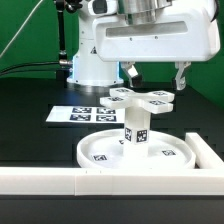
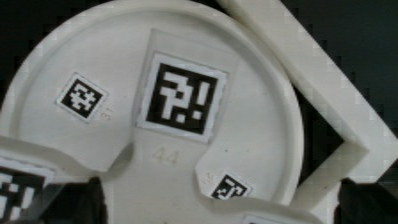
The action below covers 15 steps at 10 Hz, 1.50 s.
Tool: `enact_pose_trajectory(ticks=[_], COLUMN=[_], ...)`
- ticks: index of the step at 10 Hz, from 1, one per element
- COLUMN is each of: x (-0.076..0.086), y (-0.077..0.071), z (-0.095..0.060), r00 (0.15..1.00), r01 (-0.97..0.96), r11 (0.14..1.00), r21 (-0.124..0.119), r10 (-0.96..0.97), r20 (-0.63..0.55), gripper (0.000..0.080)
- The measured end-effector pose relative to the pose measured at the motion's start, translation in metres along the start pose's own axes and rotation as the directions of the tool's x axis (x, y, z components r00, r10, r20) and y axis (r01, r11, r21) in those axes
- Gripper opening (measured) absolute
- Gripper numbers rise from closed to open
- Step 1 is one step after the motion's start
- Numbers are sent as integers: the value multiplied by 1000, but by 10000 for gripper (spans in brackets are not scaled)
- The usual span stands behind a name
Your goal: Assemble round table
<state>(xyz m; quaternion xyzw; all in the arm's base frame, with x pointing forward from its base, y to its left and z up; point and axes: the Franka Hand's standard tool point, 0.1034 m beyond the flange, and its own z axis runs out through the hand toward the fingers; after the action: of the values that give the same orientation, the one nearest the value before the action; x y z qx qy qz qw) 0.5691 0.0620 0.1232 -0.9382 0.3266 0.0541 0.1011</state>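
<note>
Black table [image 1: 30,140] fills the scene, matte, evenly lit. Marker board [image 1: 75,114] lies flat on it. White border wall [image 1: 60,182] runs along the table's near edge. Green backdrop [image 1: 30,30] stands behind the table, dark cables hanging across it.

Exterior camera faces the arm frontally; wrist camera (very close) shares the disc [image 1: 135,150] [image 2: 160,110].

The post [image 1: 134,131] hides part of the disc [image 1: 110,152]; the wrist view crops the disc's rim.
</note>
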Motion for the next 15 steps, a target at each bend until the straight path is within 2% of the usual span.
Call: enact_pose_trajectory(ticks=[1, 2, 3, 5, 8, 9, 10, 12, 14, 15], x=[0, 1, 1, 2, 5, 6, 10, 12, 14, 15], y=[1, 4, 5, 3, 3, 3, 2, -2, 1, 2], z=[0, 0, -1, -8, -7, -8, -9, -11, -7, -7], r00=[993, 964, 916, 827, 710, 626, 510, 301, 145, 94], r01=[121, 266, 402, 563, 704, 779, 858, 950, 985, 991], r11=[993, 963, 914, 825, 708, 624, 507, 296, 139, 88], r21=[-12, -42, -55, -57, -55, -61, -79, -96, -107, -106], r10=[-121, -266, -402, -561, -703, -779, -859, -952, -988, -994], r20=[1, -1, 11, 39, 32, 35, 35, 47, 52, 60], gripper=[649, 649, 649, 649, 649, 649, 649, 649, 649, 649])
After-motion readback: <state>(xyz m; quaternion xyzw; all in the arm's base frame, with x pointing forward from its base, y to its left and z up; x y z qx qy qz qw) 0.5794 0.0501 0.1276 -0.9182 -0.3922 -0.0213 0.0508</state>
